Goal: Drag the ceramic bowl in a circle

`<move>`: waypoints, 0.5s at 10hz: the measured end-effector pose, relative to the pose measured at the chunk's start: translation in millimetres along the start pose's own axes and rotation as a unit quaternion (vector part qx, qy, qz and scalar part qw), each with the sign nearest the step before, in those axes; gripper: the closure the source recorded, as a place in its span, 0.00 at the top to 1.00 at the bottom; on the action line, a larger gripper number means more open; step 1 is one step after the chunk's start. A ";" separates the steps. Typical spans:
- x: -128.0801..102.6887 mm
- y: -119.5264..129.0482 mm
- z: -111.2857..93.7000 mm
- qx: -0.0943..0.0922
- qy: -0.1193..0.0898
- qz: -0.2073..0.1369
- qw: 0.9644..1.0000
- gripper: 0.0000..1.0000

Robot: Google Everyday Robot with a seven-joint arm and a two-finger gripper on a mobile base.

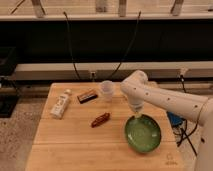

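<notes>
The ceramic bowl (pixel 143 134) is wide, round, glossy green with a paler inside. It sits on the wooden table (pixel 75 145) at the right, near the right edge. My white arm reaches in from the right and bends down over the bowl. My gripper (pixel 136 114) points down onto the bowl's far rim.
A small translucent white cup (pixel 107 89) stands at the back centre. A brown snack bar (pixel 87 96) lies left of it, a white bottle (pixel 61 104) lies at the left, and a reddish-brown packet (pixel 100 119) lies mid-table. A blue object (pixel 175 120) sits off the right edge.
</notes>
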 end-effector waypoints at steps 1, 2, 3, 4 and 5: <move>-8.8 6.1 -1.5 -0.003 -0.007 -0.004 1.000 0.00; -23.6 8.3 -3.7 -0.005 -0.016 -0.013 1.000 0.00; -38.9 6.9 -6.3 -0.005 -0.024 -0.024 0.999 0.00; -51.1 5.3 -7.8 -0.005 -0.031 -0.034 0.999 0.00; -67.7 1.4 -9.1 -0.006 -0.041 -0.049 0.998 0.00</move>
